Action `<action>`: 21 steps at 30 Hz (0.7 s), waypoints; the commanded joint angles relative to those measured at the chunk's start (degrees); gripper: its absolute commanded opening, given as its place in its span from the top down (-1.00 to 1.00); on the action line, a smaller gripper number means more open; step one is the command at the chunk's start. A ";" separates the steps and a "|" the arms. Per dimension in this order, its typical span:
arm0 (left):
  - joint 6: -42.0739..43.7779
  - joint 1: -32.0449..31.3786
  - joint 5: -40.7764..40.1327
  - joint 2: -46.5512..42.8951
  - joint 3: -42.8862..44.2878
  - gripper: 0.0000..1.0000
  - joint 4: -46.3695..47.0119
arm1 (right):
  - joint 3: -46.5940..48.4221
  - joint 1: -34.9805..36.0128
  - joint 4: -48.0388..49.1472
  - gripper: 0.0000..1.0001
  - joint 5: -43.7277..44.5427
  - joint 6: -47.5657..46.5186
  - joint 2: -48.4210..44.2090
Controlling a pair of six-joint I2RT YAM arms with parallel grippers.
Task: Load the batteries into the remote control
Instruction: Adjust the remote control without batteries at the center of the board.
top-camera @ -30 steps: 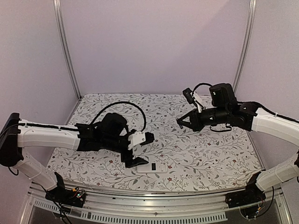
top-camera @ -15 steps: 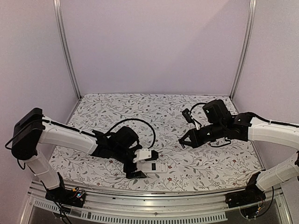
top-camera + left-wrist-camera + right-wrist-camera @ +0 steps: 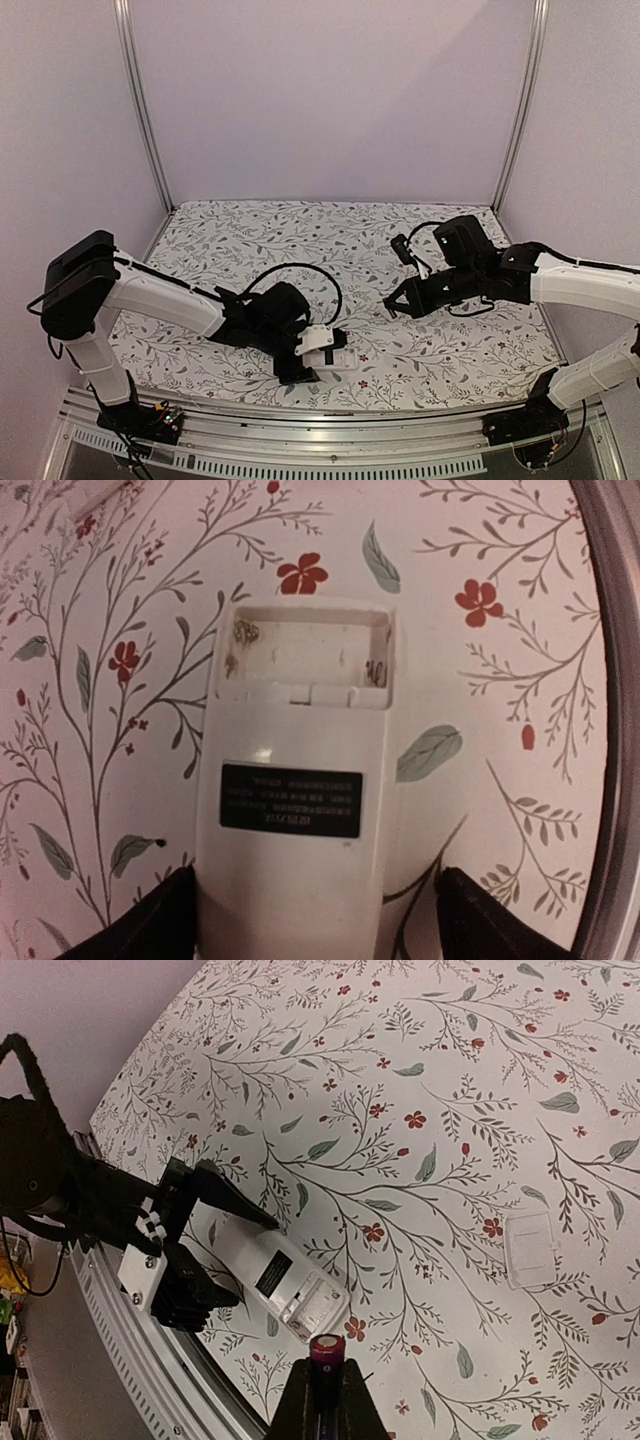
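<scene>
The remote control (image 3: 295, 780) is lying face down on the flowery table (image 3: 250, 240), close to the front edge. Its battery bay is open and there's nothing in it. The left gripper (image 3: 315, 900) is down low around the remote's near end, one finger on each side. Its jaws are spread wide and there's a visible gap on one side, so it's not really clamping yet. Over to the right, the right gripper (image 3: 327, 1372) hangs above the table, pinched tight on one battery (image 3: 327, 1348) with the tip poking out. The little white battery cover (image 3: 530, 1248) sits on its own, well apart from the remote.
</scene>
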 commanded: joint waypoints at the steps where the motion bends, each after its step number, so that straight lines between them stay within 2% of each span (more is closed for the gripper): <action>1: -3.64 -3.11 -0.23 0.38 -1.12 -0.50 -2.68 | -1.10 0.42 -0.88 1.00 1.61 0.01 -1.52; 5: -5.81 -4.55 -2.36 0.18 -2.12 -0.36 -2.16 | -1.02 0.39 -1.05 1.00 2.70 1.10 -1.97; 8: -7.23 -5.30 -3.01 0.16 -1.63 -0.33 -2.10 | -1.23 0.43 -1.01 1.00 3.91 2.71 -1.87; 16: -11.47 -6.55 -3.83 1.18 -0.58 -0.33 -2.81 | -2.08 0.65 -1.33 1.00 1.54 4.95 0.67; 21: -11.74 -6.70 -4.87 0.03 -1.04 -0.40 -2.34 | -2.24 1.58 0.44 1.00 -0.11 5.27 1.15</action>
